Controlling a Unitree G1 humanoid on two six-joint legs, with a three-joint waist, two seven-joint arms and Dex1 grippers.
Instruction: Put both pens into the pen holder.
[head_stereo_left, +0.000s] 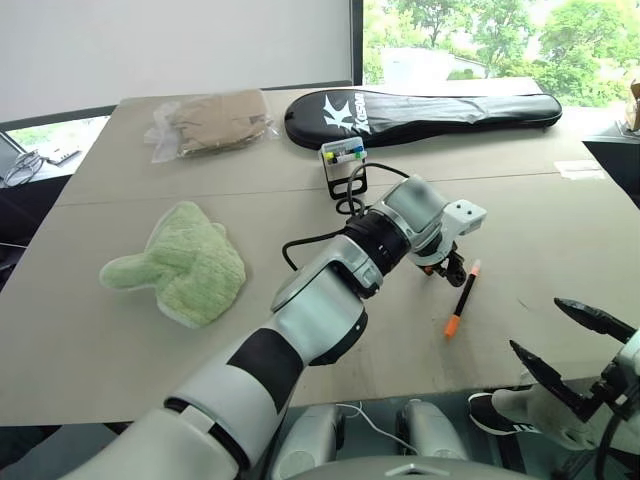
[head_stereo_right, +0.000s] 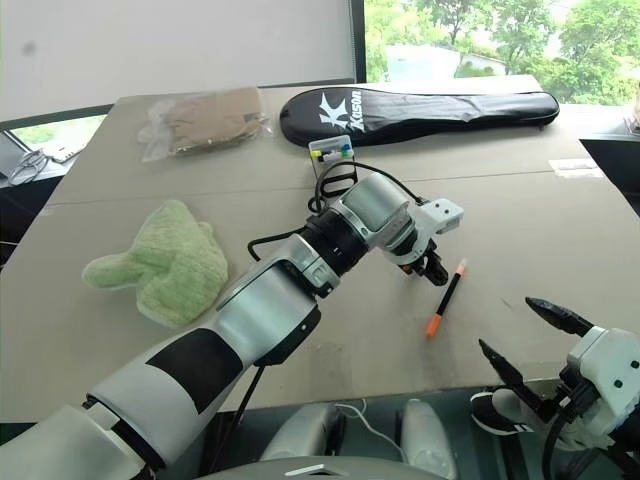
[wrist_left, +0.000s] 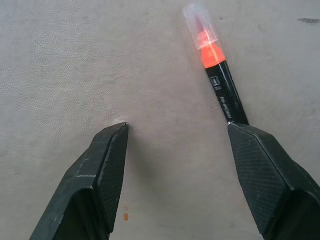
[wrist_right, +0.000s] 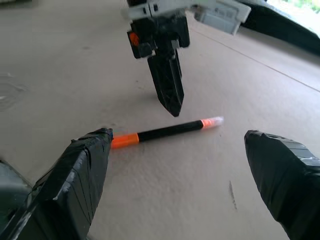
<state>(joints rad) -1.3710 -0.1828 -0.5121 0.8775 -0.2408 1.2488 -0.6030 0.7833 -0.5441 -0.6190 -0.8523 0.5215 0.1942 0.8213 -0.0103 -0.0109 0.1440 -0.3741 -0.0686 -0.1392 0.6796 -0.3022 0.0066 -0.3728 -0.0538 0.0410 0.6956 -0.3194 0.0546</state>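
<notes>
**Me:** Left wrist view gave the clearest read. My left hand (wrist_left: 175, 150) hung just over the worktop (wrist_left: 60, 60) with its fingers apart and nothing between them. The orange-ended pen (wrist_left: 222, 85) lay flat beside it, its barrel running under the edge of one fingertip (wrist_left: 260, 160) rather than through the gap.

**Partner:** So how would you have taken it well?

**Me:** I judged the hand needed to shift sideways until the barrel sat midway between the fingers, crossing them squarely, then close on the black middle section, not the slick clear cap. A slim pen lying flat could roll or skid if only one pad touched it first.

**Partner:** And your other hand?

**Me:** My right hand (head_stereo_left: 570, 345) waited at the near right edge, fingers spread wide and empty, a short way from the pen.

**Partner:** Where did the pen have to go?

**Me:** To the pen holder (head_stereo_left: 343, 165), standing farther off, beyond my left forearm and just in front of the long black racket case (head_stereo_left: 420, 115).

**Partner:** Anything you couldn't make out?

**Me:** Not at the holder: my arm left it in view, and I could tell that some coloured items already stood in it.
</notes>
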